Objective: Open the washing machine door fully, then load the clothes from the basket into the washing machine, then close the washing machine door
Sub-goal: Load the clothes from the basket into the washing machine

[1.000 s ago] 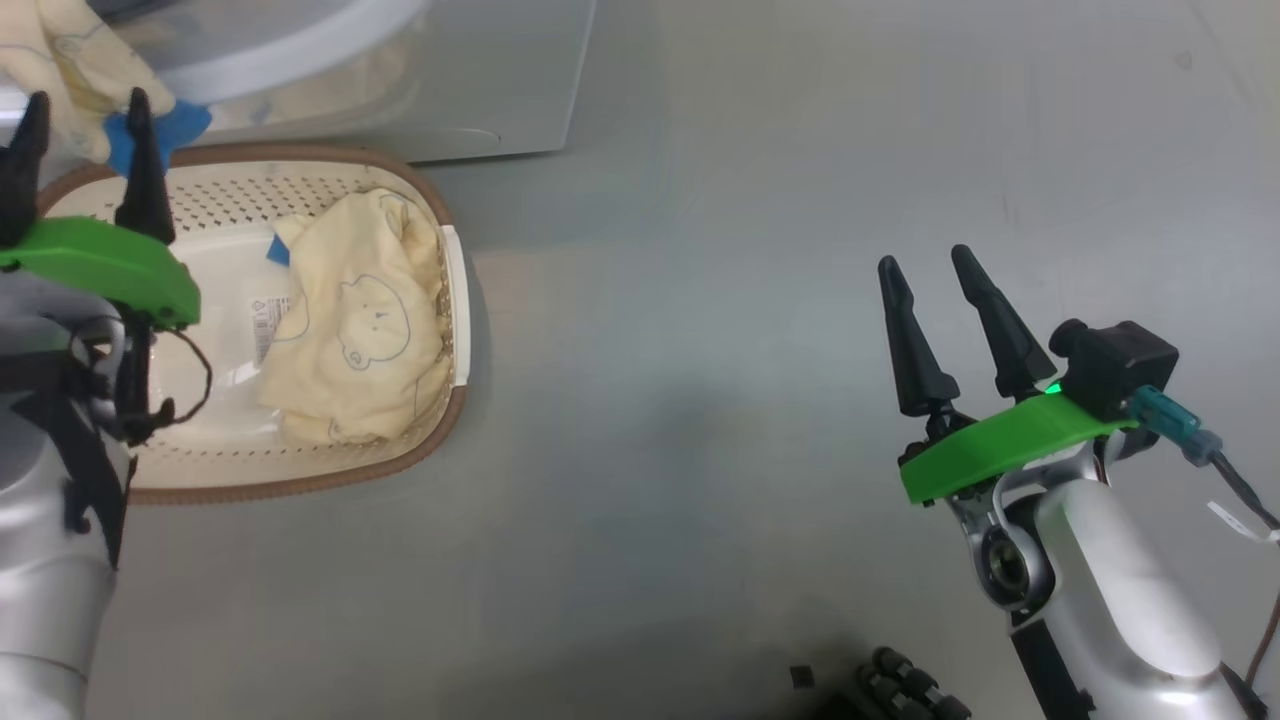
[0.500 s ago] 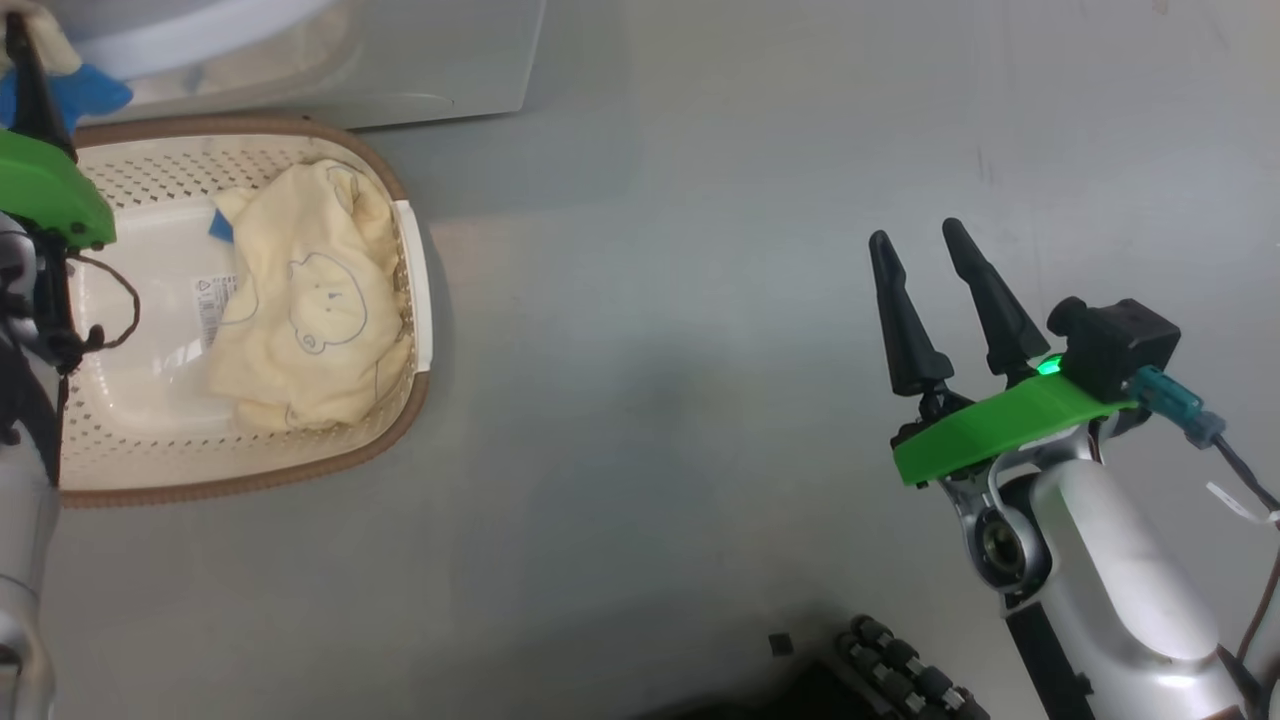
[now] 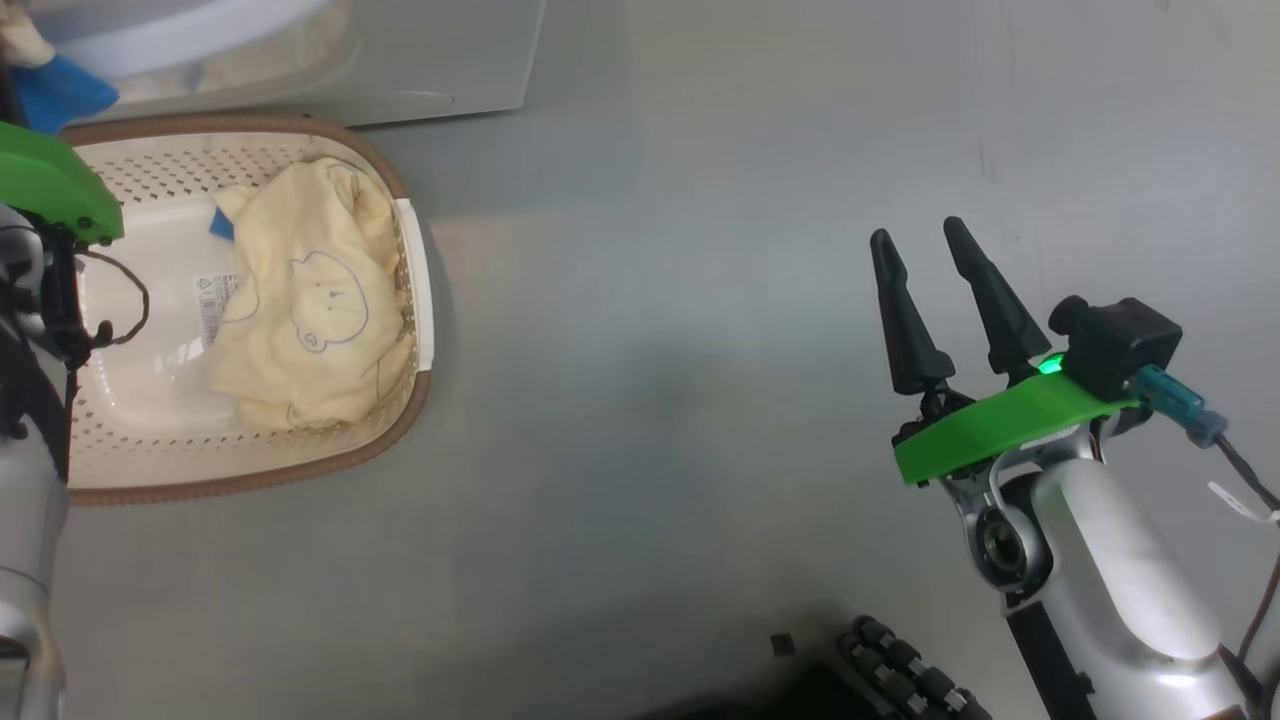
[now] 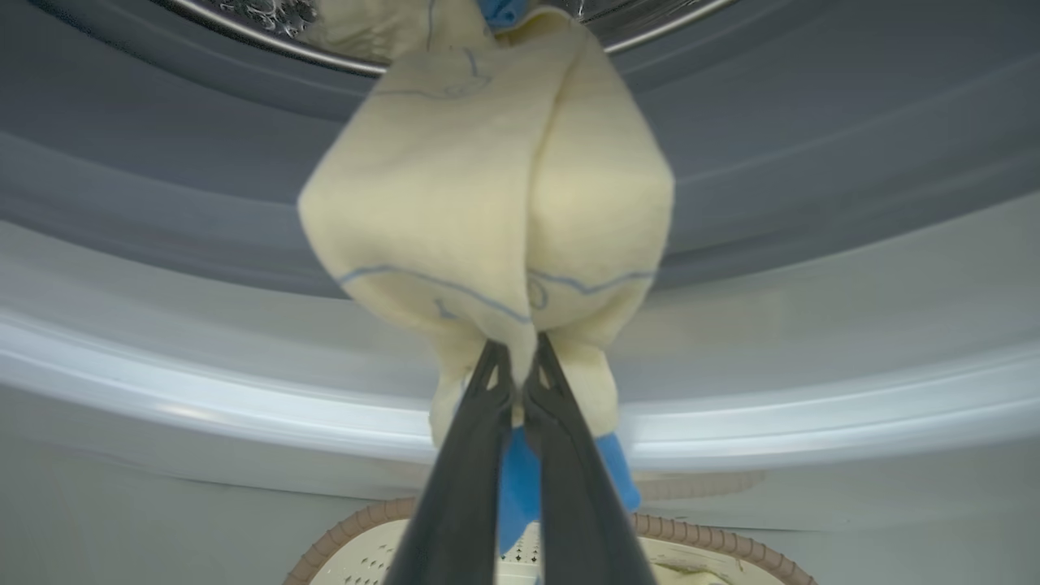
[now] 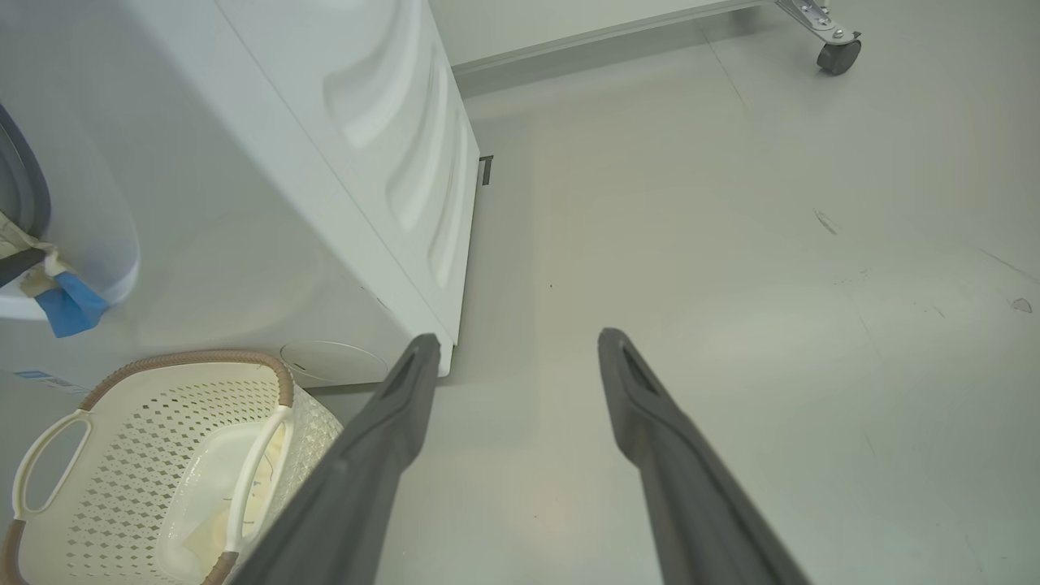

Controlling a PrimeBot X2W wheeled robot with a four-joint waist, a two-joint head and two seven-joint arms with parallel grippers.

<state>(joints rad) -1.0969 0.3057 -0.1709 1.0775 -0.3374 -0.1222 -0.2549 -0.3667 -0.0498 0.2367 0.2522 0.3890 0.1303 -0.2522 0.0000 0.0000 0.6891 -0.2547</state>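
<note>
In the left wrist view my left gripper (image 4: 520, 361) is shut on a cream garment (image 4: 496, 179) with blue line drawings and a blue patch. That garment hangs over the grey seal (image 4: 146, 187) at the washing machine's mouth. In the head view the cream basket (image 3: 405, 260) sits on the floor before the washing machine (image 3: 440, 50), with another bear-print garment (image 3: 310, 300) inside it. My right gripper (image 3: 925, 240) stands open over bare floor, far right of the basket. The right wrist view shows my right gripper (image 5: 516, 345), the washing machine (image 5: 341, 146) and the basket (image 5: 187, 361). The washing machine door is out of view.
Grey floor stretches between the basket and my right arm. A black ribbed part of my base (image 3: 900, 690) shows at the bottom edge. A caster wheel (image 5: 837, 57) of some frame stands far off beyond the machine's side.
My left gripper's fingers, open around the hanging garment a second ago, have shut on it. The head camera shifted, sliding the basket left in view. The right arm has not moved.
</note>
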